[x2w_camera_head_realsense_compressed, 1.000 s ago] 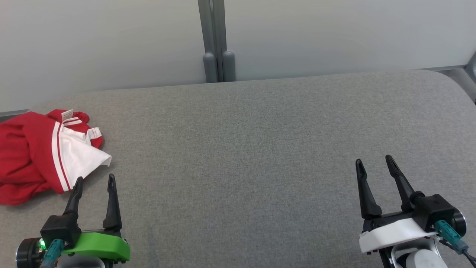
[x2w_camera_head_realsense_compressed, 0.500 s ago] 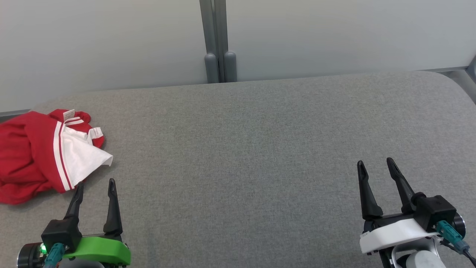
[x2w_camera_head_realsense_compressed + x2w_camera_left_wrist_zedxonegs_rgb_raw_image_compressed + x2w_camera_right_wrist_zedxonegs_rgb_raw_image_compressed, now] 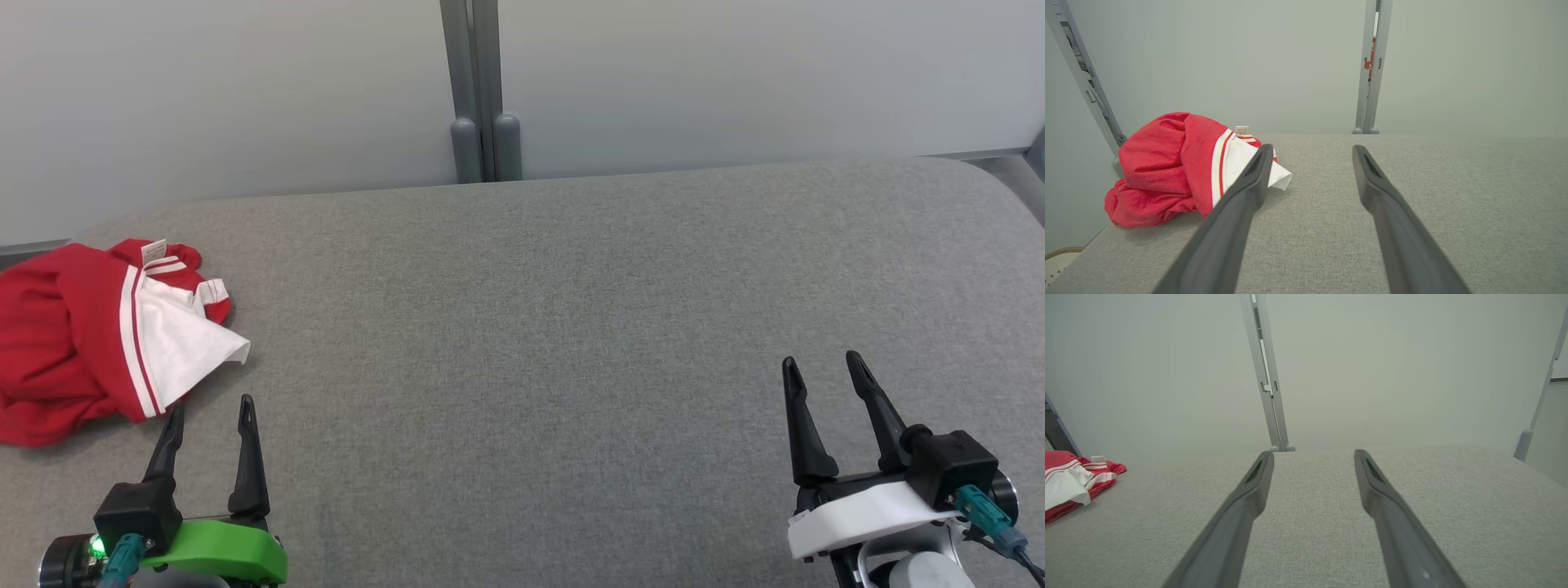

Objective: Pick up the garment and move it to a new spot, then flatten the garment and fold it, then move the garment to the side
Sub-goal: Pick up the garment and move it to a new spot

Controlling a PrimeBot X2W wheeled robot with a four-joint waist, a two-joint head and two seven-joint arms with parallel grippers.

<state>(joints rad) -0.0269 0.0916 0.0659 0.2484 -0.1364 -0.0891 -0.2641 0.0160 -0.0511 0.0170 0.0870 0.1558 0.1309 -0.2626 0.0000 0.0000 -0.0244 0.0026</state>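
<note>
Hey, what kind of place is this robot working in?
Probably a partitioned robot test booth, not a home: a grey fabric-covered table, plain pale wall panels joined by a metal post, and one crumpled red-and-white garment at its left end.

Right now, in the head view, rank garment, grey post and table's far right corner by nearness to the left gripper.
1. garment, just left of the left gripper
2. grey post, back centre
3. table's far right corner, opposite end

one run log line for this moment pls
stage: pickup not started | garment: crumpled, left end of grey surface | left gripper: open, empty, near garment | right gripper: open, empty
</note>
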